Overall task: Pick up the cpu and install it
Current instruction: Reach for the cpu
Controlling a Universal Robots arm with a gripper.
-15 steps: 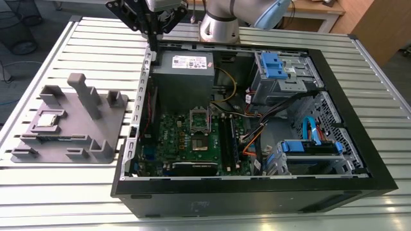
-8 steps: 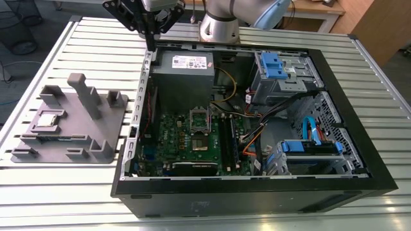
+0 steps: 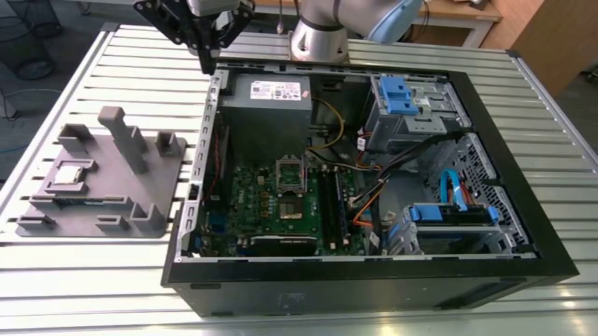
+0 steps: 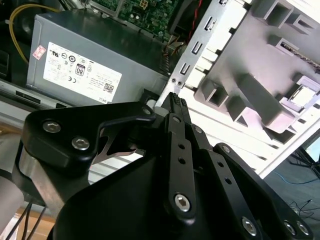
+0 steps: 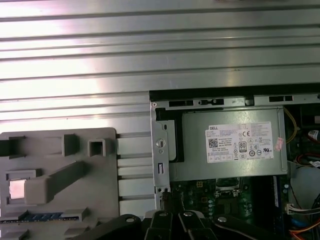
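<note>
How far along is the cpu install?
Done: nothing visible; the cpu lies in the grey holder, outside the computer case. In hand: nothing; the gripper is shut, empty, hanging by the case's corner near the power supply. Left: the pick and the install.

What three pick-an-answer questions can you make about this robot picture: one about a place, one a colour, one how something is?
1. Where is the cpu?
A. on the grey holder
B. inside the computer case
C. on the power supply

2. What colour are the plastic drive brackets?
A. red
B. blue
C. yellow

3. How is the gripper?
A. shut, empty
B. gripping the cpu
C. gripping a cable

1 A: it lies on the holder.
2 B: they look bright blue.
3 A: fingertips meet, nothing between.
</note>
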